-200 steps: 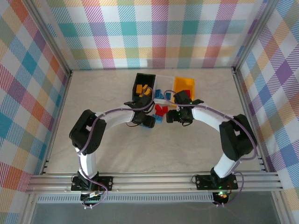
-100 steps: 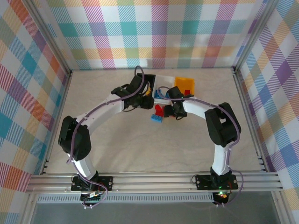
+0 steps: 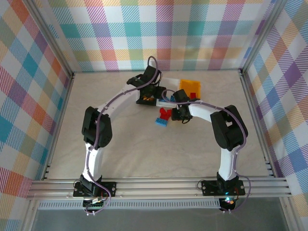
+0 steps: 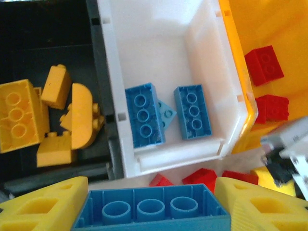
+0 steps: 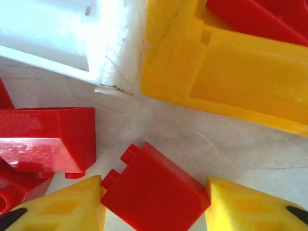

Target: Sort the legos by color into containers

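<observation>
Left arm (image 3: 120, 98) swung out to white bin (image 4: 159, 53); left jaws clamp blue brick (image 4: 153, 211), release there next. Right jaws pinch red brick (image 5: 154, 187) on desk (image 5: 163, 122); yellow bin (image 5: 231, 72) next.

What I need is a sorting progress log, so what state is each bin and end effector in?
left end effector, shut on blue brick
right end effector, shut on red brick
black bin, holds yellow-orange bricks
white bin, holds blue bricks
yellow-orange bin, holds red bricks

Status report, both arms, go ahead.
Left gripper shut on blue brick, near white bin. Right gripper shut on red brick on table, by yellow bin. Other red bricks crowd close.
</observation>
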Tool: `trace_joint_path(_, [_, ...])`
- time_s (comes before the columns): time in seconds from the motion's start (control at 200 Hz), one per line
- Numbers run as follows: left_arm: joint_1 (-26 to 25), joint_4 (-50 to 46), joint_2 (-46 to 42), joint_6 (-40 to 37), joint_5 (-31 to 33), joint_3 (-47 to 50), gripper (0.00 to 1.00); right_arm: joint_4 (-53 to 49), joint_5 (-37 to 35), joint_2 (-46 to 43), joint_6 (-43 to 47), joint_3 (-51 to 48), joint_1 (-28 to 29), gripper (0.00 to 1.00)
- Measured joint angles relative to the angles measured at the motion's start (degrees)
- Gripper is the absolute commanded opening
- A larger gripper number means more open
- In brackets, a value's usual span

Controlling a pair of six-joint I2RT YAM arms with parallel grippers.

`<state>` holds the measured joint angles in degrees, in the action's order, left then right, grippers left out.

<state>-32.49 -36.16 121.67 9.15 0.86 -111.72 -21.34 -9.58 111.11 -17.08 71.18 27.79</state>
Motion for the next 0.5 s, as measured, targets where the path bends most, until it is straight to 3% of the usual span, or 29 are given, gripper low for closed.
trace_joint_path(0.22, [0.0,0.0,7.8,0.3,-1.5,-8.3,0.60,2.1,0.9,-5.6,-0.3,-7.6,0.0,0.47])
trace_joint_path(0.5, [-0.1,-1.7,17.2,0.5,-2.8,-19.5,0.62,-2.5,0.4,-20.1,-1.8,-15.0,-2.0,0.47])
